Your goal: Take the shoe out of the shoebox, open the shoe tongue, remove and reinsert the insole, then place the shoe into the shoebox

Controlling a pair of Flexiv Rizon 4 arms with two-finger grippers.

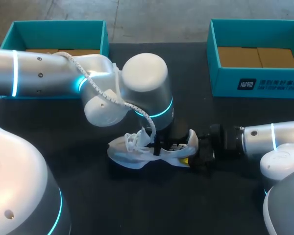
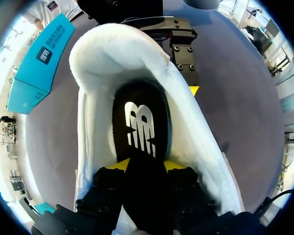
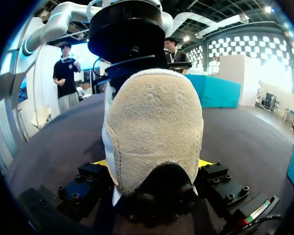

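The white shoe (image 1: 147, 152) is laid on the dark counter (image 1: 137, 205), outside the 2 teal boxes: the left box (image 1: 59, 34) and the right box (image 1: 257, 54). Its heel is clamped by the right claw (image 3: 154, 164). The black insole (image 2: 139, 127) is pinched by the left claw (image 2: 146, 165) inside the shoe.

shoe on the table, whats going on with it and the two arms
The white shoe lies on the dark table, outside the teal shoeboxes. The right gripper is shut on its heel. The left gripper reaches down into the shoe's opening and is shut on the black insole, most of which lies inside the shoe.
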